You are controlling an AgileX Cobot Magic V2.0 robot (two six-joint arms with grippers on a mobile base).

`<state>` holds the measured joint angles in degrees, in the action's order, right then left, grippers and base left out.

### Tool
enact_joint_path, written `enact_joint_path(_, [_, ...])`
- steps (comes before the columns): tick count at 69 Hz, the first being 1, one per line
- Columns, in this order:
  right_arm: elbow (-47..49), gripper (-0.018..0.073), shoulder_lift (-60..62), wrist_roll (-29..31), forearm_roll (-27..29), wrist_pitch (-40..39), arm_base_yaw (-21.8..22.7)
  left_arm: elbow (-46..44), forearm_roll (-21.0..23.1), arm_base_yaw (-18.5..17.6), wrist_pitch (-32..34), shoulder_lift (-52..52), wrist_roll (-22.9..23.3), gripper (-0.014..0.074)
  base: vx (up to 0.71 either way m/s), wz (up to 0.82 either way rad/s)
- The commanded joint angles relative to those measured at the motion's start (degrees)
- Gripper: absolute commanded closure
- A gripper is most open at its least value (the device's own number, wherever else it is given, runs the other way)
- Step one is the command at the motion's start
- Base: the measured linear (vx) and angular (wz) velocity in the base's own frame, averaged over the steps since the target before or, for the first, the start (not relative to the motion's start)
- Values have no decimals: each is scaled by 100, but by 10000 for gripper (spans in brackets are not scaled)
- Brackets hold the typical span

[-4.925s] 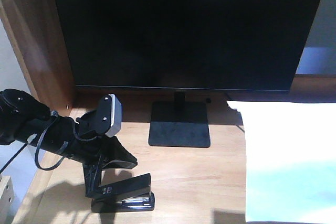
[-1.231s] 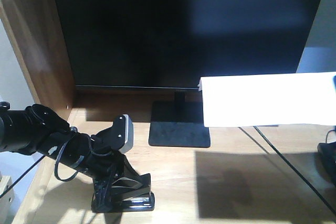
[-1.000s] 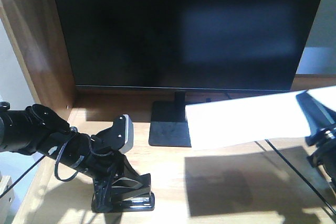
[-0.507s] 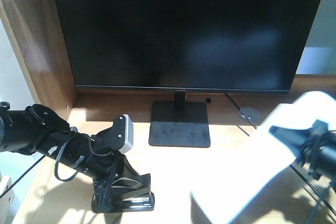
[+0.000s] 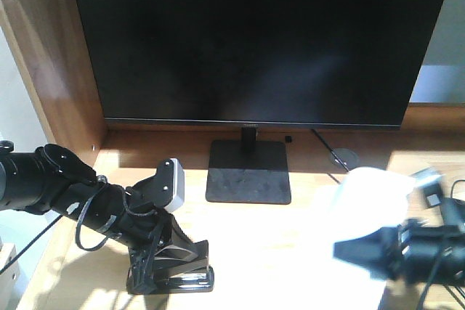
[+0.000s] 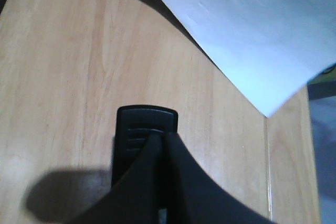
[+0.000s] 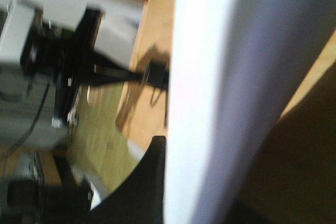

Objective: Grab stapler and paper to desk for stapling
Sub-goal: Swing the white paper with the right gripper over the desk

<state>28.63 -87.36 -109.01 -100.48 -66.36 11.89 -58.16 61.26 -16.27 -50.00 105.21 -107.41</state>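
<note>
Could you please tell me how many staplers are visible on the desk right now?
1. The stapler sits at the front left of the desk, under the left gripper. Another could lie hidden beneath the paper.

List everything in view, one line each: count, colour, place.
monitor: one, black, at the back of the desk
stand: one, black, under the monitor, mid-desk
desk: one, light-brown wood, beneath everything
side panel: one, brown wood, upright on the left edge
stapler: one, black, front left of the desk
paper: one sheet, white, raised over the desk's right side
cable: one, black, behind the paper, running to the grommet
grommet: one, grey, back right of the desktop
left tool: one, black, fingers together on the stapler's top
right tool: one, black, blurred, holding the paper at front right
</note>
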Motion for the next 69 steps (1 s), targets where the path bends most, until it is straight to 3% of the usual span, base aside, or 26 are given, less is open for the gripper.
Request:
enact_joint_path(1, [126,561,121,175,71,-1032,-396,-129,278,-39,-187,-251,65,603,0,0])
enact_joint_path(12, [126,561,121,289,75,-778,-842,-129,278,-39,-187,-251,65,603,0,0])
enact_joint_path(35, [133,561,-49,332,55,1001,-1218,-129,278,-39,-187,-251,65,603,0,0])
enact_joint_path(56, [564,561,-896,808,330,1114,-1767,-129,278,-39,-187,-251,65,603,0,0])
enact_joint_path(69, [795,561,-973,849,661,1245,-1808,-129,278,-39,-187,-251,65,603,0,0])
